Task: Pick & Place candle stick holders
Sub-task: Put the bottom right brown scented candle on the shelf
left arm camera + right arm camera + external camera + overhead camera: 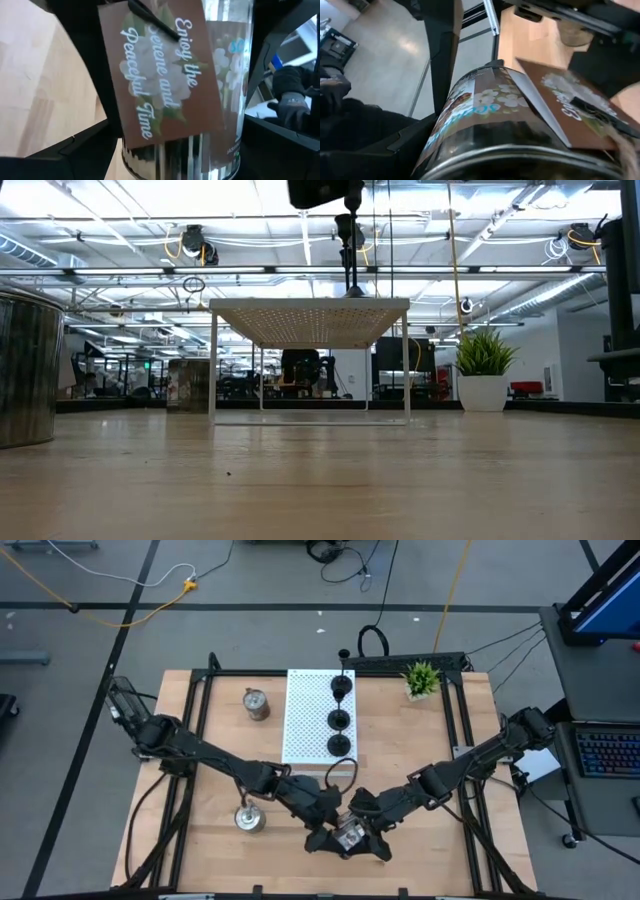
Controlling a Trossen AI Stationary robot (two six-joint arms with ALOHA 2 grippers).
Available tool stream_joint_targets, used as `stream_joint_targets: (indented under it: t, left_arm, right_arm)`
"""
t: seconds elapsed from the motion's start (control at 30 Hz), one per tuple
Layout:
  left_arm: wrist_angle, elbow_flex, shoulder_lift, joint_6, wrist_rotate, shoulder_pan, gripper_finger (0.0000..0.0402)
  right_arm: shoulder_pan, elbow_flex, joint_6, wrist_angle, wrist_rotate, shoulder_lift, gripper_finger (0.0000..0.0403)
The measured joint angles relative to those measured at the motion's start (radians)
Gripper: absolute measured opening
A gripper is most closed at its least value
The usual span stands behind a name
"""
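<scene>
We see both grippers meeting at the near edge of the table (215, 740), with one silver holder (350, 833) between them; the left gripper (328, 836) and the right gripper (372, 834) each stand wide about it, and each wrist view shows dark fingers flanking the shiny body, so we judge only the right one is clasping it, though we cannot tell how firmly. The risk, as we judge it, lies in this close meeting: if the right arm pulls while the left gripper's open fingers are still about it, the holder could twist, slip or drop off the table's near edge; the brown card tag (160, 70) tied to it could also snag on a finger.

The holder looks like a shiny metal cylinder with a flowered label, the tag reading "Enjoy the Serene and Peaceful Time". Two more silver holders stand apart on the table, one (257, 703) beside the white board (305, 715), one (248, 819) nearer the front; three black holders (340, 718) stand in a row on the board.
</scene>
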Motion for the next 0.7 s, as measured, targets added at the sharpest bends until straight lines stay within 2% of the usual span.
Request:
stream_joint_targets:
  t: [0.13, 0.47, 0.7]
  left_arm:
    - [-0.031, 0.040, 0.034, 0.002, 0.043, 0.000, 0.0400]
    - [-0.062, 0.042, 0.035, -0.005, 0.094, -0.002, 0.0400]
    - [-0.071, 0.044, 0.030, 0.044, 0.146, -0.003, 0.0399]
  right_arm:
    - [-0.009, 0.000, -0.004, 0.008, -0.032, 0.021, 0.0350]
    - [-0.014, 0.000, 0.002, 0.060, -0.053, 0.061, 0.0350]
    - [-0.022, 0.003, 0.003, 0.090, -0.076, 0.060, 0.0350]
